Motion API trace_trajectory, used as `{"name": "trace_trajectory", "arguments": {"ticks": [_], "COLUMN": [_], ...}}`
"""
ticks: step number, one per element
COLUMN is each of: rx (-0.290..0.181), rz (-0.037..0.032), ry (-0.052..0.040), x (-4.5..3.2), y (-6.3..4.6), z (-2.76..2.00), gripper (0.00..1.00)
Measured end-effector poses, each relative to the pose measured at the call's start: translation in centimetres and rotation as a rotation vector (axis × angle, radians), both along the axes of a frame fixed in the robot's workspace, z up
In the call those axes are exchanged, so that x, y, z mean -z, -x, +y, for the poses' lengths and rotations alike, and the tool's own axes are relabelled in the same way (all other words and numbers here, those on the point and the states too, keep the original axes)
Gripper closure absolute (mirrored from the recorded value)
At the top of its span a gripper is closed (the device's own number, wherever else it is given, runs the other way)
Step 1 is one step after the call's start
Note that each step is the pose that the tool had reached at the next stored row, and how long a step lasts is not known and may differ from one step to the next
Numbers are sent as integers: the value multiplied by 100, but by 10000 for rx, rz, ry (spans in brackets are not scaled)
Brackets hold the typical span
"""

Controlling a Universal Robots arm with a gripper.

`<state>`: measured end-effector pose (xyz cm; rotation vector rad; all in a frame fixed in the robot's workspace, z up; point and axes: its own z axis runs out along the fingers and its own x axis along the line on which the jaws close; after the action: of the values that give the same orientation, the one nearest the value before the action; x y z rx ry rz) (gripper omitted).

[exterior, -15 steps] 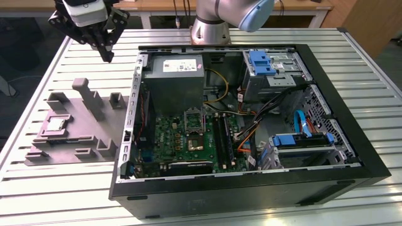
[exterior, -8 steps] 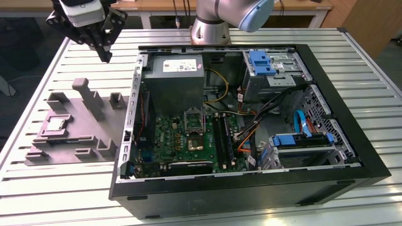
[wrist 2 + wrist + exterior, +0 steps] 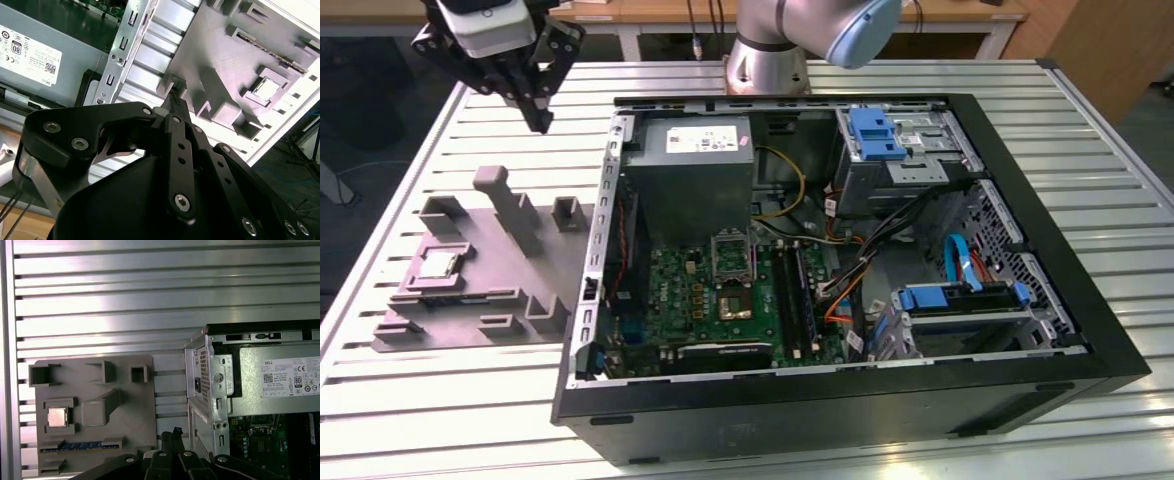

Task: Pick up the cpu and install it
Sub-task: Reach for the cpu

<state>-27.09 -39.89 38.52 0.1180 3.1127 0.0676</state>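
On the grey fixture [image 3: 507, 272] lies one cpu [image 3: 438, 264]; one pincer [image 3: 538, 124] hangs well apart, tips together, empty.

My gripper [image 3: 536, 115]: black linked bars, silver screw heads, white-grey housing; my arm [image 3: 767, 55] silver, joint cap [image 3: 861, 30] blue.

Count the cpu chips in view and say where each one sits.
1. The cpu lies flat in a square recess of the grey fixture, on the table at the exterior view's left of the computer case. Another could be hidden inside the case.
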Motion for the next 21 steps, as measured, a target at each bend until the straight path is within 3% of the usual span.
{"name": "trace_trajectory", "arguments": {"ticks": [21], "rx": [-1], "rz": [-1], "ry": [0], "x": [9], "y": [98], "z": [0], "gripper": [89]}}
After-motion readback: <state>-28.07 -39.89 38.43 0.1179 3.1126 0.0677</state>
